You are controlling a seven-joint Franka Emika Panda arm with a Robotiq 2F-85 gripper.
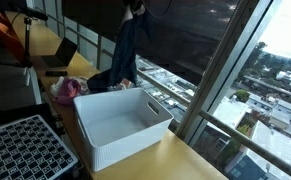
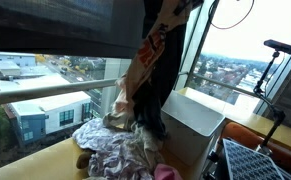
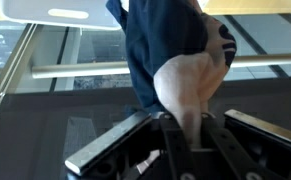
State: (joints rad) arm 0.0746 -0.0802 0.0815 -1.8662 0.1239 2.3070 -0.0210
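Observation:
My gripper (image 3: 183, 128) is shut on a dark navy garment (image 3: 165, 45) with a pale lining and holds it high in the air. In both exterior views the garment hangs down long from the top of the frame (image 1: 128, 50) (image 2: 163, 70). Its lower end reaches a pile of clothes (image 2: 120, 150) on the wooden table. The pile also shows in an exterior view (image 1: 73, 88). A white plastic bin (image 1: 120, 122) stands empty next to the pile; it also shows in an exterior view (image 2: 195, 125).
A flat black-and-white checkered board (image 1: 23, 150) stands at the table's near corner and also shows in an exterior view (image 2: 260, 162). Large windows with metal rails (image 2: 45, 90) run along the table. A laptop (image 1: 60, 55) sits further back.

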